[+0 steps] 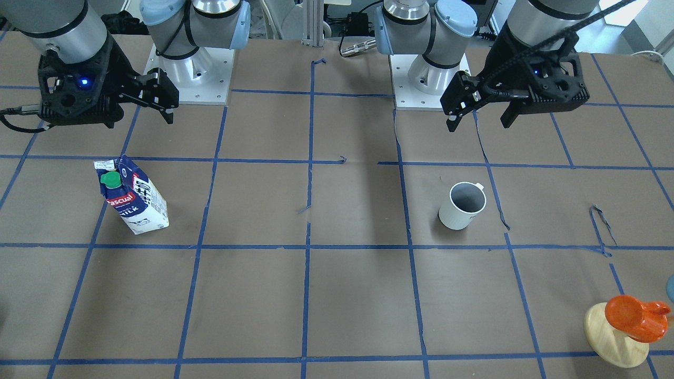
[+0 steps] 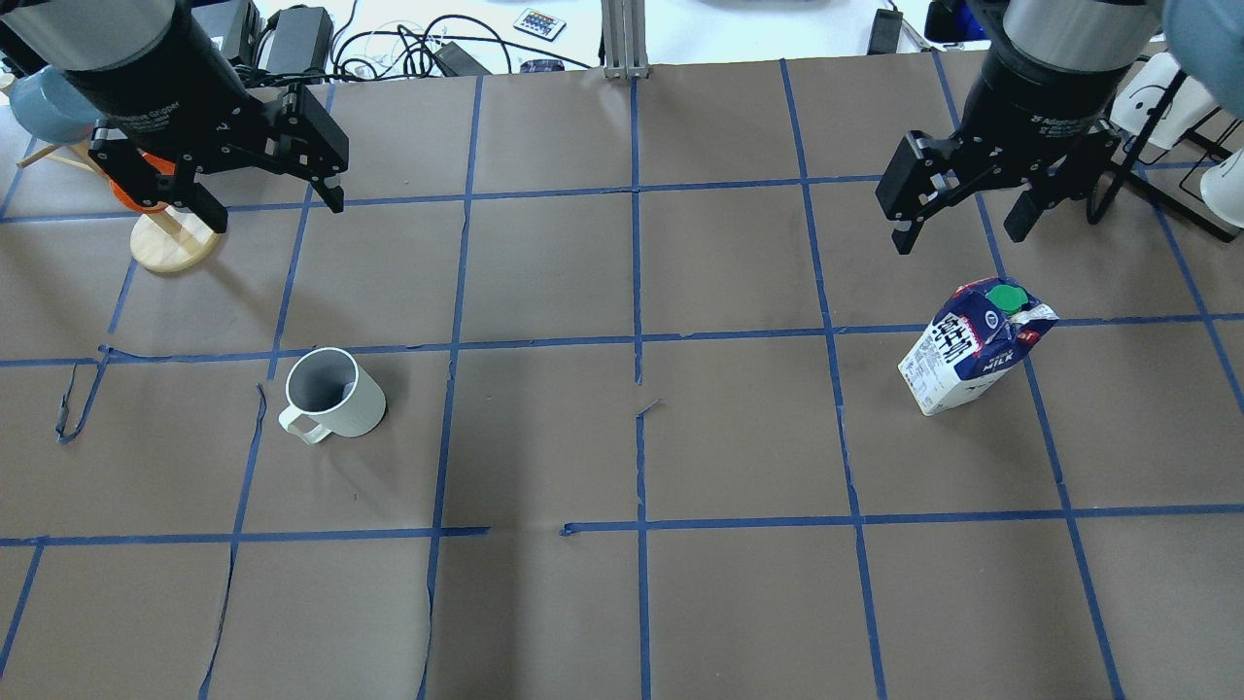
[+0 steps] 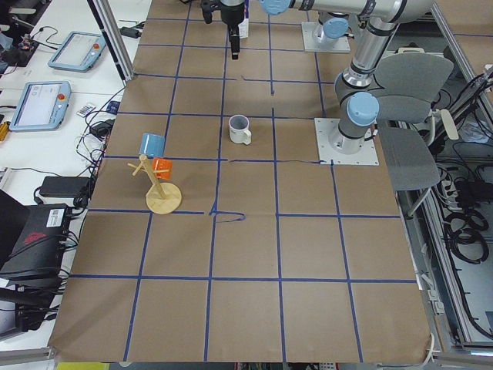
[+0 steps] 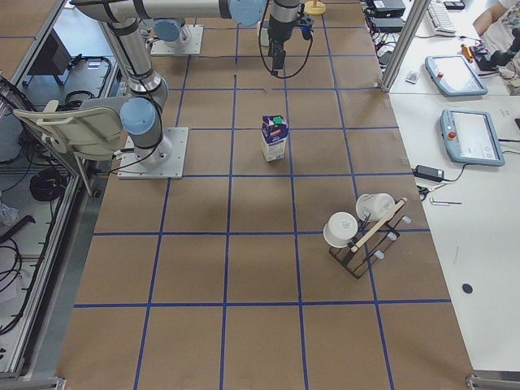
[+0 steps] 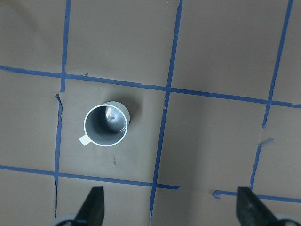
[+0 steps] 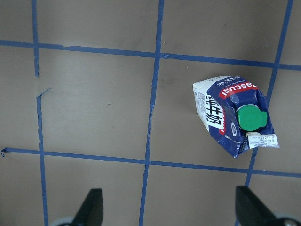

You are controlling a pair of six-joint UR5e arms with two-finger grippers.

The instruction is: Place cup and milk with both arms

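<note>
Overhead, the upright cup (image 2: pixel 335 394) stands on the surface (image 2: pixel 632 603) at 5 o'clock from the spread, empty left end effector (image 2: pixel 270 196), the upright milk (image 2: pixel 972 362) at 6 o'clock below the likewise spread right end effector (image 2: pixel 957 233).

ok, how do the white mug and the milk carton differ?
The pale white smooth mug is round and open-topped, grey inside; the blue-and-white gable-top milk carton is boxy, closed by a green cap. The mug stands on the robot's left half of the brown table, the carton on its right. Both are upright and ungripped.
</note>
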